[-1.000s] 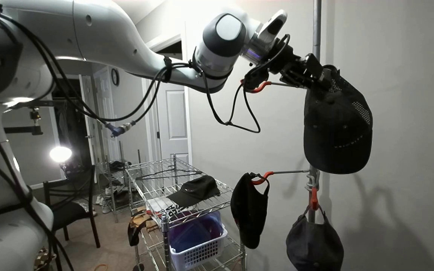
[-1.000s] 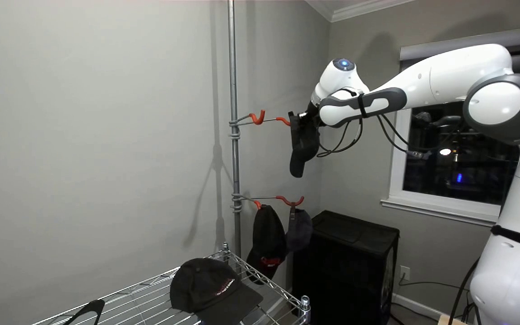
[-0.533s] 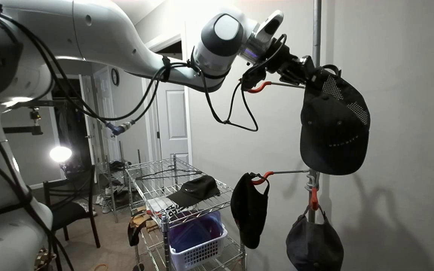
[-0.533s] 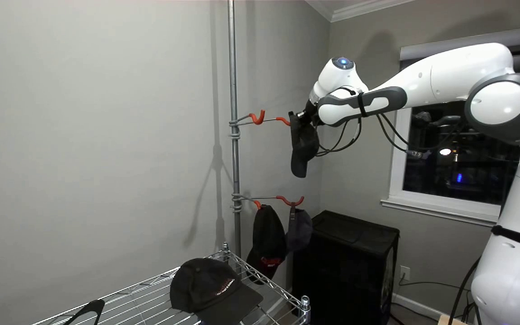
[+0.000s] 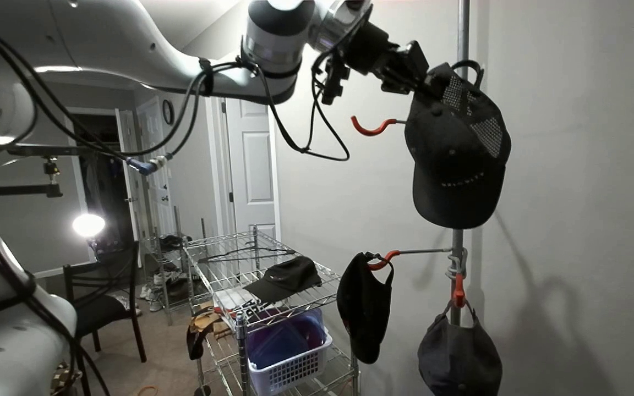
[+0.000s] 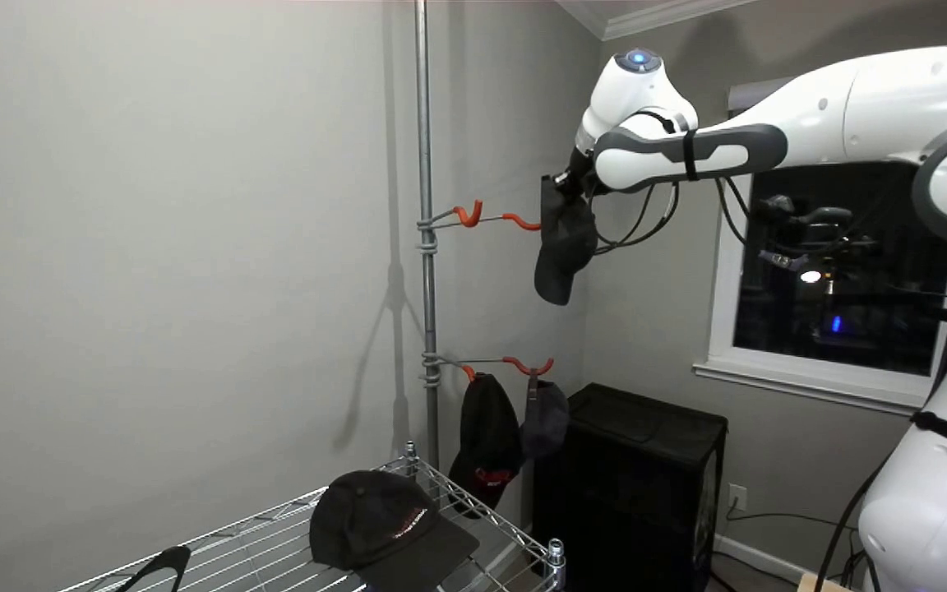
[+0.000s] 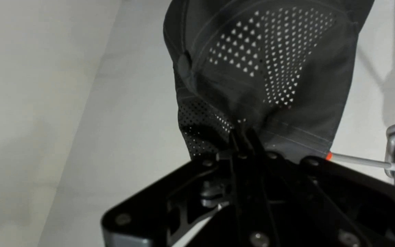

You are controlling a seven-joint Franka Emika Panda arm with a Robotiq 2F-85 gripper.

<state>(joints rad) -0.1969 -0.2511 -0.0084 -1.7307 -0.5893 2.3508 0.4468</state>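
Observation:
A black cap with perforated mesh panels and small lettering hangs brim-down in both exterior views (image 5: 454, 159) (image 6: 565, 247). My gripper (image 5: 422, 88) is shut on the fabric near its crown. In the wrist view the fingertips (image 7: 245, 139) pinch a fold of the cap (image 7: 307, 116). The cap hangs beside the metal pole (image 5: 463, 33). A red upper hook (image 6: 519, 220) runs behind the cap, and its end is hidden; I cannot tell whether they touch. Another red upper hook (image 5: 372, 129) is bare, and it also shows in an exterior view (image 6: 469, 215).
Lower hooks on the pole hold a black cap (image 5: 364, 313) and a grey cap (image 5: 460, 352). Another black cap (image 6: 375, 518) lies on the wire shelf (image 6: 494, 516). A white basket (image 5: 295, 374) sits below. A black cabinet (image 6: 630, 469) stands in the corner by the window.
The cap and gripper first shift slightly, then rise and move back toward the robot, away from the pole. More of the red hooks shows. The gripper keeps its hold.

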